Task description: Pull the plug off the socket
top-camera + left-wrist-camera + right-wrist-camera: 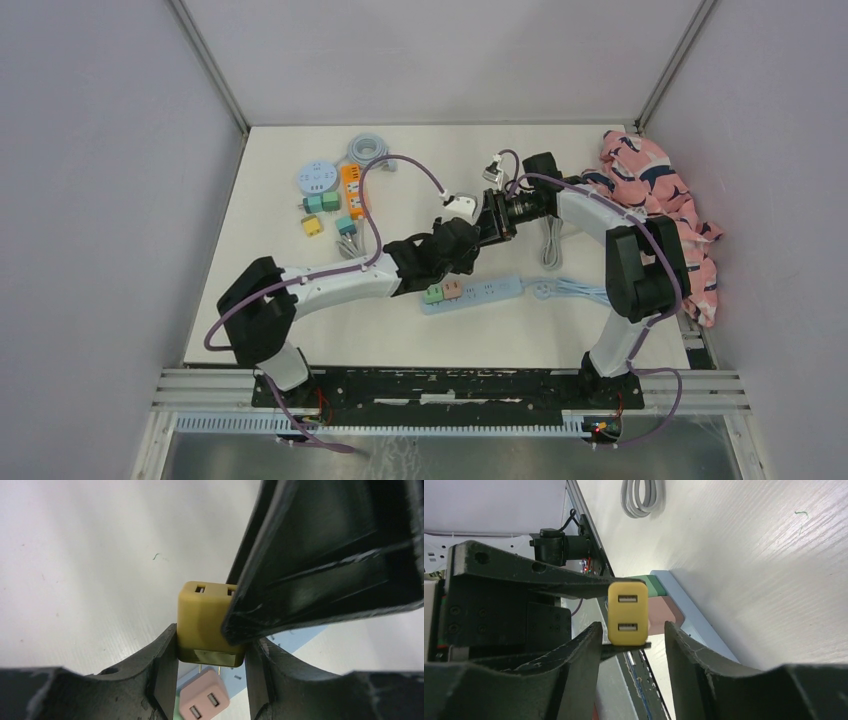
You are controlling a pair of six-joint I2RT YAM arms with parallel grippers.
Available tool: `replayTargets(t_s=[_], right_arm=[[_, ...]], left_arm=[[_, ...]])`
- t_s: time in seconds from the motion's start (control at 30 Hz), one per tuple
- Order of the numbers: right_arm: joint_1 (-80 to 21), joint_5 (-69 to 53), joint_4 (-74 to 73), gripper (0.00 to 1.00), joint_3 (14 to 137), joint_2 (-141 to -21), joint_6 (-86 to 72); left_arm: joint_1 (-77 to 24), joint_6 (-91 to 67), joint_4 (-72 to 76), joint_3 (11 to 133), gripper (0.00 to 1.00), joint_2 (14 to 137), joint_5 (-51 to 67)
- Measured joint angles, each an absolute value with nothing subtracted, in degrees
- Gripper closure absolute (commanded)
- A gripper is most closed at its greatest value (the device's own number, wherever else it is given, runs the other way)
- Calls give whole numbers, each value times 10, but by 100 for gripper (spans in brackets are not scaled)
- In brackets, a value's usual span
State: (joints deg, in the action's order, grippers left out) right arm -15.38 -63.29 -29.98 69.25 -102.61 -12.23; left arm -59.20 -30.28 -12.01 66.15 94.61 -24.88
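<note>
Prongs bared, the boxy mustard-yellow plastic plug (pixel 207 615) hangs above the pale-blue power-strip socket (pixel 482 290), clamped in the left pincer (pixel 211 647) with the right pincer (pixel 631 630) spread loose around it, so the pull looks done and next comes setting it aside gently.

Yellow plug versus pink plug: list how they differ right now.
The yellow plug hangs in the air with its prongs bare, clamped in the left pincer. The pink plug sits seated in the blue power strip. The yellow plug is mustard-coloured, the pink plug pale pink. Both are small rounded blocks with two slots in one face.
</note>
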Motion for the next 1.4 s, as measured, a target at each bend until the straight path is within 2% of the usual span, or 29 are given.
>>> replayTargets(t_s=[0.13,0.5,0.87,1.07,1.4], right_arm=[[-154,-633,-310,37,693,-1024,-103],[-154,-633,-329,36,696,-1013,-63],[-152,-633,-344,37,702,-1013,-52],[-152,-633,-346,37,702,-1013,-50],[-151,-633,-349,37,703,-1013,-50]], left_arm=[[-589,-291,-92,595,97,897,-252],[-564,-290,-72,480,97,797,-310],[-403,-291,-52,385,97,734,-258],[-353,-295,-36,356,93,721,-232],[-331,-306,-24,353,91,721,-220]])
